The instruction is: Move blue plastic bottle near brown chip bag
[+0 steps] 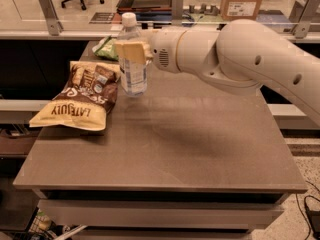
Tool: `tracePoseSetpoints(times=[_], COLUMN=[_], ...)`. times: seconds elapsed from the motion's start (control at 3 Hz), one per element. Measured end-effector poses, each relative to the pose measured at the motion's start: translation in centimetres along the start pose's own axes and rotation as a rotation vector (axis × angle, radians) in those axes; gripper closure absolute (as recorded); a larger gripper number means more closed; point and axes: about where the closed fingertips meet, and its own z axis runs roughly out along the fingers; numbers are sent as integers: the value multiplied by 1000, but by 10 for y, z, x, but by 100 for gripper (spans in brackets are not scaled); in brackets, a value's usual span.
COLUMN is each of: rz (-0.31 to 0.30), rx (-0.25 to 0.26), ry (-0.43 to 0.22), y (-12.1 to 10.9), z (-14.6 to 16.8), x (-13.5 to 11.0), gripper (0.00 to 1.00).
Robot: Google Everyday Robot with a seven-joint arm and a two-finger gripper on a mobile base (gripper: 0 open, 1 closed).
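The brown chip bag seemingly reads "LATE JULY".

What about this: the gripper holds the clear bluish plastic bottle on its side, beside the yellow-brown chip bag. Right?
No. The camera view shows the gripper holding the clear bluish plastic bottle upright, white cap on top, beside the yellow-brown chip bag.

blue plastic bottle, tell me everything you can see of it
The blue plastic bottle is clear, faintly bluish plastic with a white screw cap and a pale label round its middle. It stands upright at the back left of the table, just right of the brown chip bag. Whether the two touch, or whether its base is on the tabletop, I cannot tell. The pincer is shut on its upper body, just above the label.
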Motion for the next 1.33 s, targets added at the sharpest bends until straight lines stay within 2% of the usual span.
tracePoseSetpoints(times=[0.33,0.67,1.0,1.33], rz=[48,84,78,78], rx=[35,109,175,175], ry=[-3,-12,-19,-19], y=[17,13,-3,-3], z=[13,26,32,32], x=[15,38,49,45], gripper=[100,100,100,100])
